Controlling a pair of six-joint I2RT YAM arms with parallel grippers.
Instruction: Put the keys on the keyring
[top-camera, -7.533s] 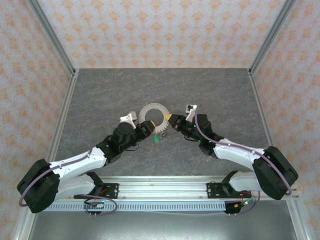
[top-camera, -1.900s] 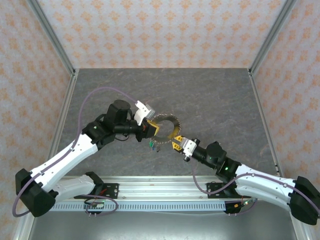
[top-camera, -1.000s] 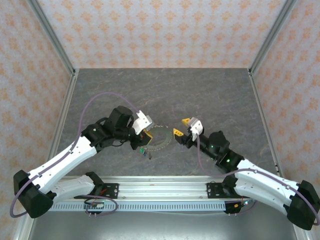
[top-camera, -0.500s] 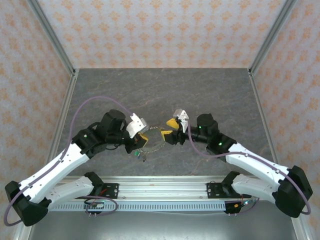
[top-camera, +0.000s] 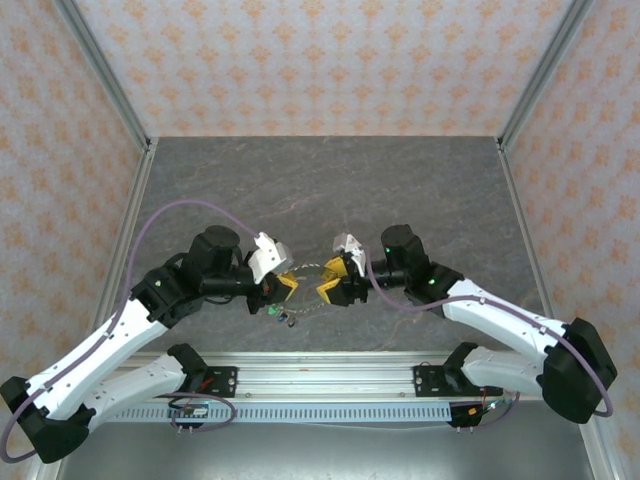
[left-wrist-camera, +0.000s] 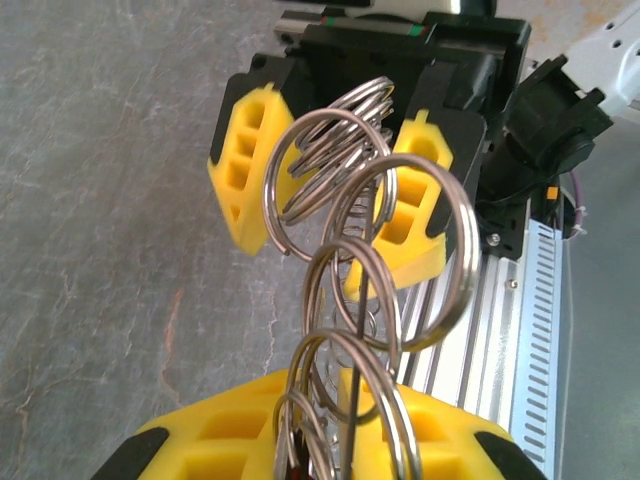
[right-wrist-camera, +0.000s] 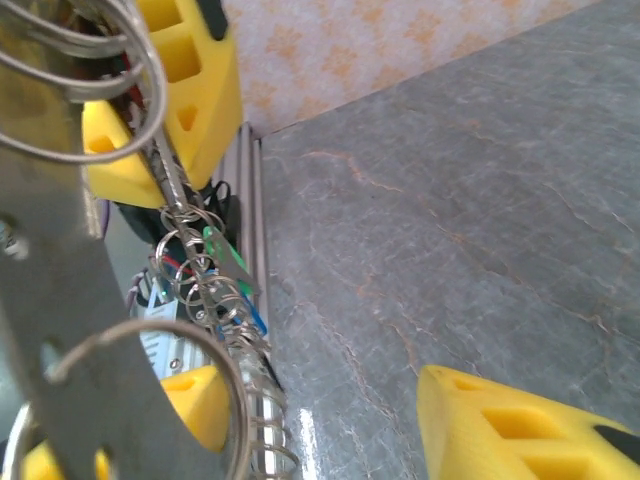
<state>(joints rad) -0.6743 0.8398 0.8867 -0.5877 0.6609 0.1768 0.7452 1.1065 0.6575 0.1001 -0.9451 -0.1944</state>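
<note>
Keyring (right-wrist-camera: 60, 300), a flat grey holed band strung with wire loops, sits mid-frame in the overhead view. The left gripper (top-camera: 283, 287) pinches it tight. The right gripper (top-camera: 328, 282) straddles it, jaws apart. Small coloured keys (right-wrist-camera: 226, 258) dangle below.

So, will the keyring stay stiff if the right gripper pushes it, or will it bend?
The keyring looks like a flat metal band, so it is probably stiff. Its small split rings hang loose and would likely swing. The keys dangle below and may sway too.
</note>
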